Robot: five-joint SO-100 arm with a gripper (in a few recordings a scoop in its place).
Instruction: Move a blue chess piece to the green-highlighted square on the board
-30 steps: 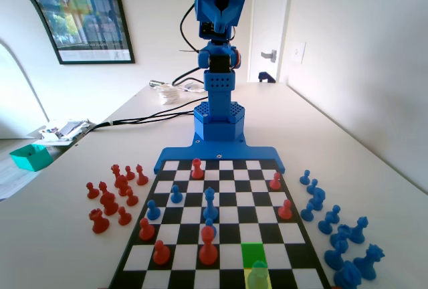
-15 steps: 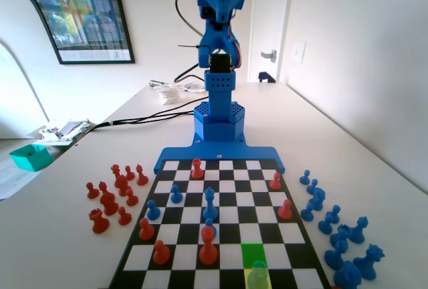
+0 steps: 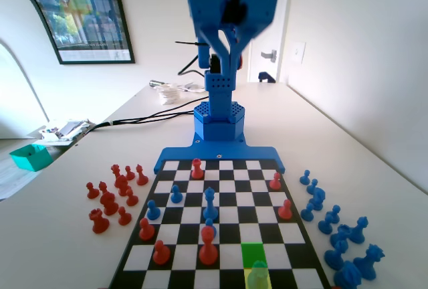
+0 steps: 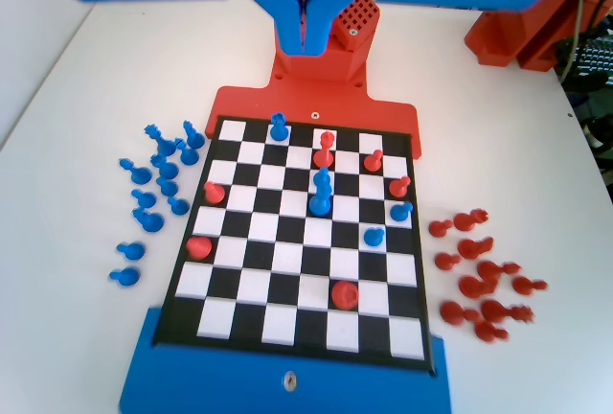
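The claw hangs high above the board, jaws pressed together, holding nothing. In the wrist view, the blue chess piece stands at 6 o'clock below it, far row. The green-highlighted square adjoins the blue chess piece.

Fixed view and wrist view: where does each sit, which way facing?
Fixed view: above the board's end opposite the arm, looking along it; the end effector hangs high.
Wrist view: on the wrist, looking down at the whole board; the end effector is closed at top edge.
Shared: board, red and blue pieces.
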